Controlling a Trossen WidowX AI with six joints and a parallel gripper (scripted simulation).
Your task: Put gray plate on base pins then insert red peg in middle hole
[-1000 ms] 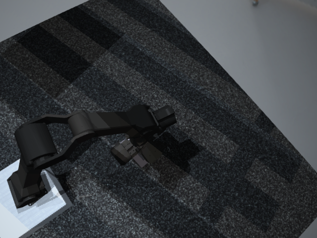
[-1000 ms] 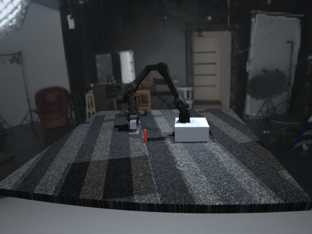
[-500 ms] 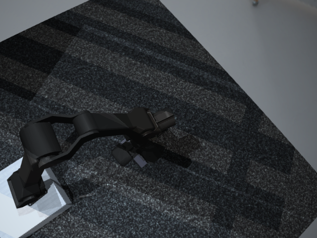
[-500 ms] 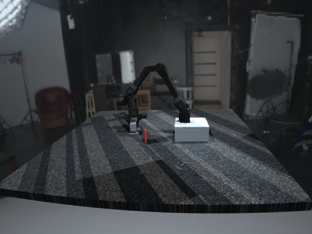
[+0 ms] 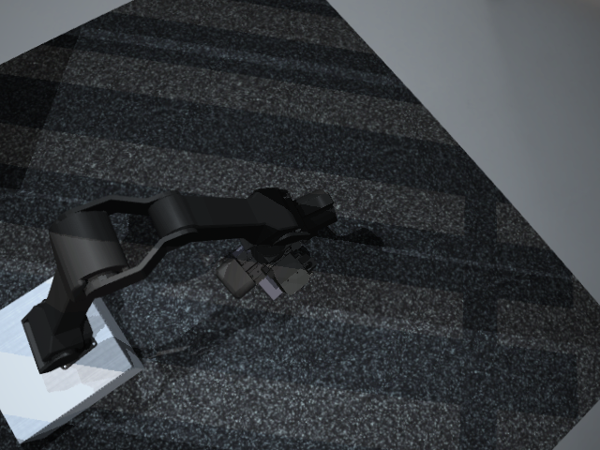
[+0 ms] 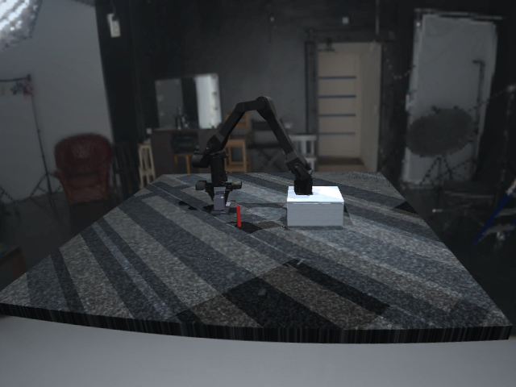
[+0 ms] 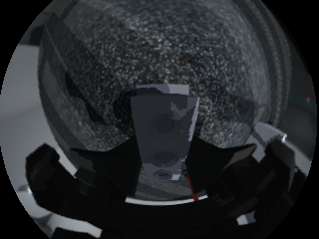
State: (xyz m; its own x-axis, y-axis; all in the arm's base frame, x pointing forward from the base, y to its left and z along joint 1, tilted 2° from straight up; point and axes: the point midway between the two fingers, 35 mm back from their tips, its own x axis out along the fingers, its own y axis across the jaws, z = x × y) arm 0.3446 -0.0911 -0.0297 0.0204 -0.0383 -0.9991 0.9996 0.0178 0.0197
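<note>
With the flat gray plate (image 6: 219, 201) (image 7: 164, 115) pinched upright in the black parallel-jaw gripper (image 6: 218, 192) (image 7: 162, 130), step 1 likely needs tilting it flat over 2 pins.

Dark wall, red armchair (image 6: 84, 168) at left, wooden chairs (image 6: 236, 145), pale door (image 6: 339, 100), bright lamp (image 6: 16, 18) upper left

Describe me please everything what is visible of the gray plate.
The gray plate looks smooth, matt and rigid, with straight edges and three round holes in a row along its face. It is tilted up on end, not lying flat, and held between the fingers of the end effector. Whether its lower end touches the base, I cannot tell.
</note>
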